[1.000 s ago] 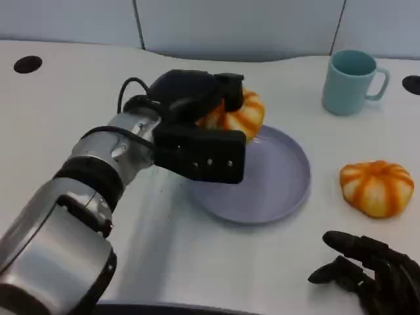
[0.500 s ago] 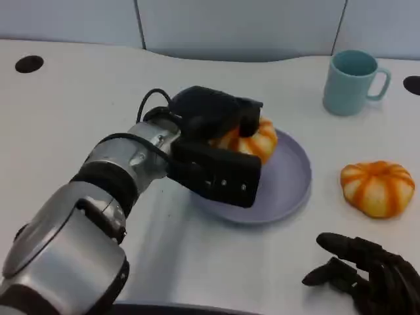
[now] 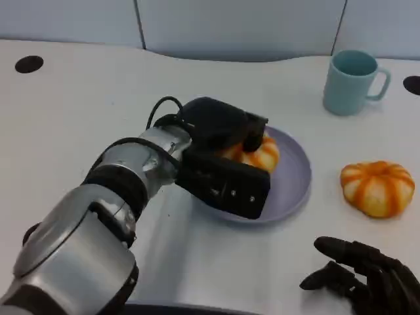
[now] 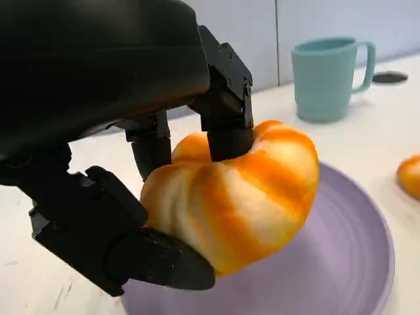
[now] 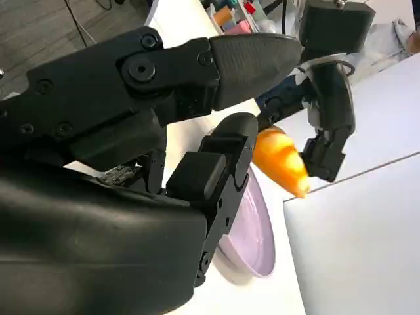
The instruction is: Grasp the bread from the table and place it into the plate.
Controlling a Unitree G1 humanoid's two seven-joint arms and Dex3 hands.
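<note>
Left robot hand (image 3: 226, 134) has lowered bread (image 3: 256, 154) over plate (image 3: 292, 177).

Two pieces of bread: one bread roll (image 3: 259, 155) over the plate, striped orange and cream, and a second bread roll (image 3: 378, 188) of the same kind on the table. One plate (image 3: 293, 176), lilac and round. One mug (image 3: 352, 82), pale teal, with a single handle. One table (image 3: 79, 111), white, bearing two dark round holes, one hole (image 3: 27, 63) at the far left and another hole (image 3: 413, 84) at the far right edge. Two robot hands, both black: the left hand (image 3: 220, 128) and the right hand (image 3: 367, 275).
</note>
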